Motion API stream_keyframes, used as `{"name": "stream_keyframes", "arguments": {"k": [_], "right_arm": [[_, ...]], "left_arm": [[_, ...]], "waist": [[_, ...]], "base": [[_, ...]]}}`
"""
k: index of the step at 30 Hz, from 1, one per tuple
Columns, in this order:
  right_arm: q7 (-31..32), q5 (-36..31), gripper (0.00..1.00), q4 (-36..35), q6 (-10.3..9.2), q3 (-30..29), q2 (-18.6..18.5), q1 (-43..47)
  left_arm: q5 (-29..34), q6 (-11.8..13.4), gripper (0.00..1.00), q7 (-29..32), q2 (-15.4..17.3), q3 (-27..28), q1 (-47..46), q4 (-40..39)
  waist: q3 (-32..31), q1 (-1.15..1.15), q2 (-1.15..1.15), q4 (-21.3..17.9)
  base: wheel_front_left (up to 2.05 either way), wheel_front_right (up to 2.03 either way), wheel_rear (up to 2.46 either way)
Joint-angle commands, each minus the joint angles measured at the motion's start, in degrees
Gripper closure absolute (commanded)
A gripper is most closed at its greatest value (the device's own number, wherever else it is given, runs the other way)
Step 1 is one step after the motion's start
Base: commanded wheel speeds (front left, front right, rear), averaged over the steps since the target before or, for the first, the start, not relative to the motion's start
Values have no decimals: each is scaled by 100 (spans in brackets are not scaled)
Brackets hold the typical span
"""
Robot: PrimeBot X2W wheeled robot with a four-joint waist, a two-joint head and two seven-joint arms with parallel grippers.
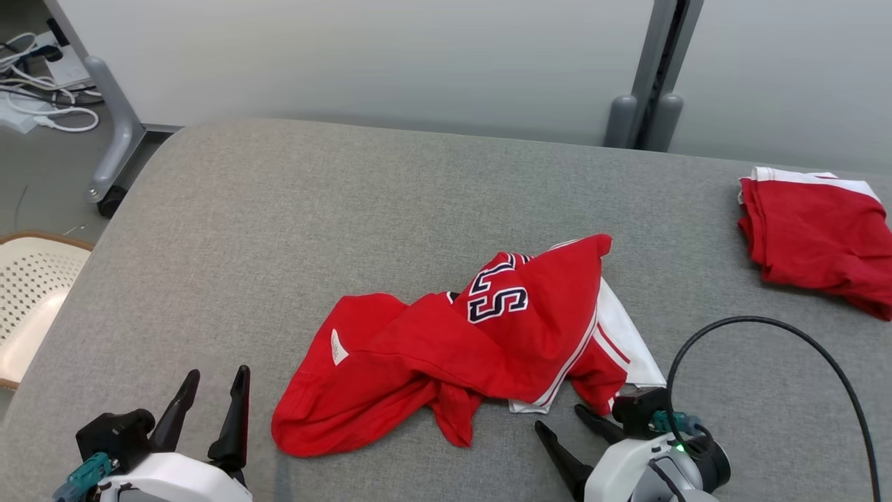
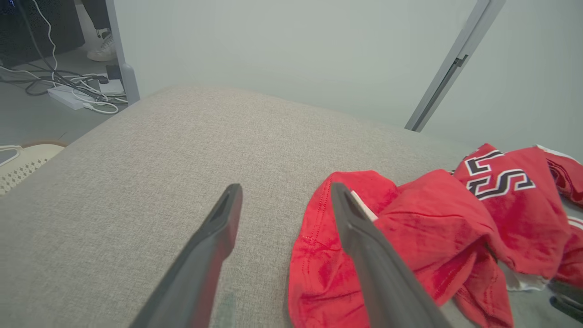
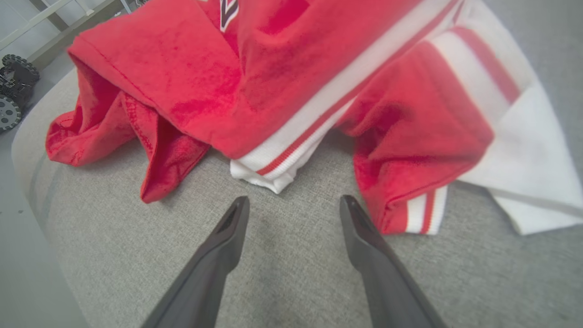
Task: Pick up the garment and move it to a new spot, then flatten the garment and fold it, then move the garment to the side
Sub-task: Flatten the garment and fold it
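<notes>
Left hand [image 1: 217, 376] released, fingers spread, lower left of frame, just beside the garment [image 1: 446, 348] hem. Right hand [image 1: 559, 417] likewise released, lower right, pointing at its near edge. Garment lies crumpled mid-tabletop [image 1: 279, 209]; hands look staged for a two-point pickup. Folded red piece [image 1: 815, 237] sits upper right, aside.

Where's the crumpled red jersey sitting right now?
In the head view the jersey lies low and centre on the grey cushion, between the left gripper and right gripper; a folded red garment lies far right.
</notes>
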Motion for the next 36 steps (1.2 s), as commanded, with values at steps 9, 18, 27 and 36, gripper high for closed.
{"name": "stream_keyframes", "arguments": {"k": [9,18,27,36], "right_arm": [[-2,10,0,557,3,-27,182,-328],[408,257,100,778,2,-69,214,-629],[766,133,100,28,3,-104,147,-773],[2360,-501,100,-2086,2,-289,-1029,-737]], "left_arm": [[24,-90,0,-4,-3,45,-159,97],[-20,-191,0,-4,-45,48,-208,260],[3,-231,0,-3,-112,122,-113,366],[80,-270,0,-3,-179,163,5,386]], "waist": [[90,0,0,138],[126,0,0,227],[26,0,0,164],[-173,0,0,-267]], "base": [[0,0,0],[0,0,0],[0,0,0],[0,0,0]]}}
